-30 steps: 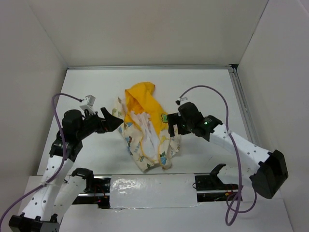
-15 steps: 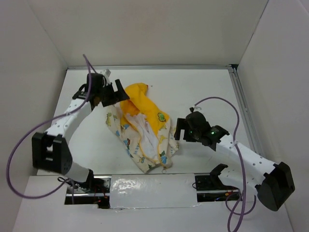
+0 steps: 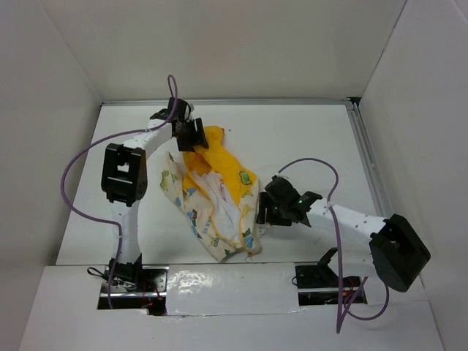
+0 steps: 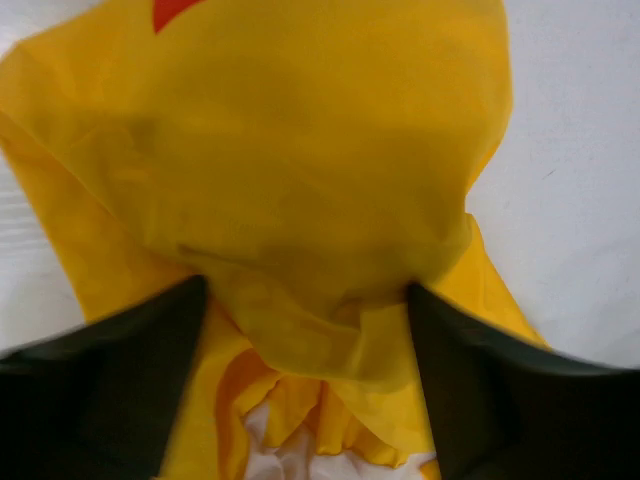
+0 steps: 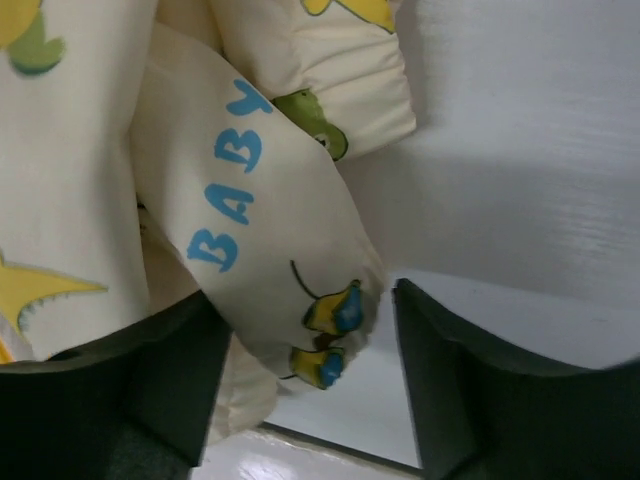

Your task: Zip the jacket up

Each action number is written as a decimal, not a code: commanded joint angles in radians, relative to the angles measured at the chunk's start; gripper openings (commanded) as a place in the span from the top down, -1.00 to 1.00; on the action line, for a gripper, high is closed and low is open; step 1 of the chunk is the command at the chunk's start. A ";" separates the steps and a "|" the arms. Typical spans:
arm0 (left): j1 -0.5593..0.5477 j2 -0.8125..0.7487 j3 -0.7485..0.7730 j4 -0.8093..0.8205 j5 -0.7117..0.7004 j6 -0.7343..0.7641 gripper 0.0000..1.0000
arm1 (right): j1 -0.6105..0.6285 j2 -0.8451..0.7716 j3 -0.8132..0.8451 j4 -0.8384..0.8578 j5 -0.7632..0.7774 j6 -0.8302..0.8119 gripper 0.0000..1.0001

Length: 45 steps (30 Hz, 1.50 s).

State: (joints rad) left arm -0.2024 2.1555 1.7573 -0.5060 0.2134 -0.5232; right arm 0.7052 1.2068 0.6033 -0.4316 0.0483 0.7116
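The jacket (image 3: 219, 197) lies crumpled in the middle of the table, its yellow hood (image 3: 212, 142) at the far end and its cream printed body toward me. My left gripper (image 3: 194, 137) is at the hood's far left edge. In the left wrist view it (image 4: 310, 350) is open, with folds of the yellow hood (image 4: 300, 180) between its fingers (image 4: 100, 390). My right gripper (image 3: 262, 210) is at the jacket's right edge. In the right wrist view it (image 5: 310, 360) is open, with a cream fold printed "BABY" (image 5: 240, 200) between its fingers (image 5: 470, 380).
White table (image 3: 307, 139) with white walls on three sides and a metal rail (image 3: 365, 161) along the right edge. A white taped strip (image 3: 227, 281) runs along the near edge between the arm bases. Purple cables (image 3: 80, 157) loop off both arms.
My left arm has swung from the jacket's left side to the far end and reached the hood. My right gripper has moved nearer and lower, along the jacket's right edge.
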 commanded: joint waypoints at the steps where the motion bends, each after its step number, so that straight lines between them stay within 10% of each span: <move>1: -0.011 0.010 0.036 0.020 0.053 0.040 -0.33 | 0.017 0.051 0.042 0.077 0.037 0.022 -0.35; 3: -0.009 0.035 0.048 0.024 0.063 0.051 0.99 | 0.020 0.080 0.070 0.059 0.077 0.028 0.14; 7: -0.006 -0.057 0.001 0.027 -0.031 0.025 1.00 | 0.025 0.042 0.110 -0.018 0.244 0.081 1.00; 17: 0.040 -0.785 -0.430 0.142 -0.203 -0.113 1.00 | 0.053 -0.415 0.268 -0.380 0.691 0.253 1.00; 29: 0.040 -1.387 -0.248 -0.043 -0.207 -0.135 1.00 | 0.080 -0.740 0.644 -0.346 0.785 -0.064 1.00; 37: 0.038 -1.471 -0.145 -0.104 -0.112 -0.135 1.00 | 0.059 -0.672 0.788 -0.338 0.752 -0.126 1.00; 45: 0.041 -1.242 -0.405 -0.076 -0.209 -0.184 1.00 | -0.069 -0.367 0.693 -0.291 0.714 -0.061 0.84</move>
State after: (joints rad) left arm -0.1711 0.7620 1.4654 -0.6132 0.1066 -0.6865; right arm 0.7357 0.7280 1.3293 -0.7727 0.7834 0.6441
